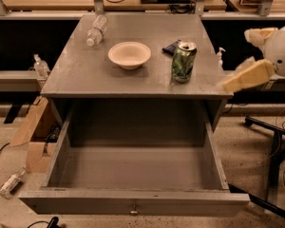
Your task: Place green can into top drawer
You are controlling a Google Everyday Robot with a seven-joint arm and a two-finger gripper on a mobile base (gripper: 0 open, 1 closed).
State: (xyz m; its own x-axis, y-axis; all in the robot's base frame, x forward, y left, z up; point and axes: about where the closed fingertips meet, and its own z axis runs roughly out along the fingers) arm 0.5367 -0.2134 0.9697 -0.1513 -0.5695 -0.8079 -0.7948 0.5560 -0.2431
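The green can (184, 61) stands upright on the grey cabinet top (85, 75), right of the middle, with its silver top open. The top drawer (133, 201) below is pulled fully out and empty inside; its small brass knob (134, 209) is at the centre of the front panel. My gripper (245, 56) is at the right edge, higher than the cabinet top and a little right of the can, not touching it. Its cream fingers (248, 76) are spread apart and hold nothing.
A white bowl (129, 54) sits left of the can, a clear plastic bottle (96, 30) lies at the back left, and a dark flat object (171, 47) lies behind the can. A cardboard box (31, 137) and a bottle (10, 182) are on the floor left; a chair base (270, 141) stands right.
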